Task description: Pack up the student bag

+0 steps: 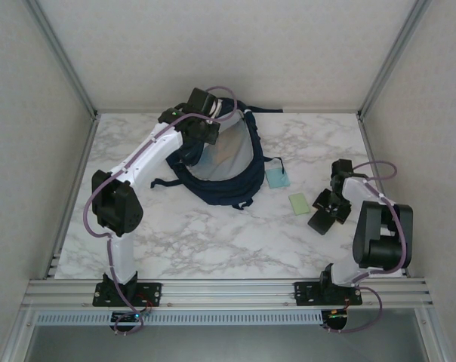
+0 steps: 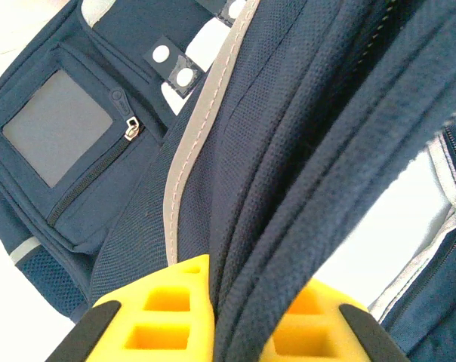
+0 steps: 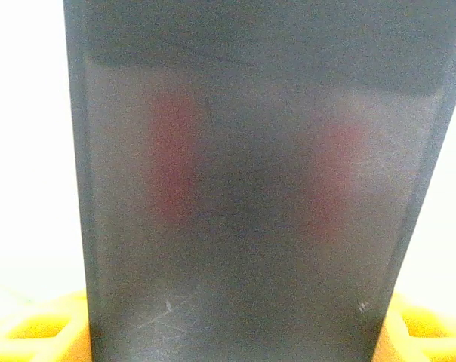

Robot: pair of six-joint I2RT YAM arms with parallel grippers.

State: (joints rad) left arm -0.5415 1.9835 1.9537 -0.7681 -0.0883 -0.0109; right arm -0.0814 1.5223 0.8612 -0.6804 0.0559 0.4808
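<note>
Right gripper (image 1: 328, 212), near its base on the right of the marble table (image 1: 213, 237), is clamped on a dark flat slab (image 3: 235, 188) held between its yellow fingers (image 3: 32, 332). Just past it, toward the middle, lie a green pad (image 1: 299, 204) and a pale blue card (image 1: 277, 177). The card sits just beside the student bag (image 1: 220, 190), which lies mid-table toward the far edge, well apart from this gripper, its mouth showing pale lining. Farthest, the left gripper (image 1: 201, 127) pinches a navy fold at the bag's far-left rim.
</note>
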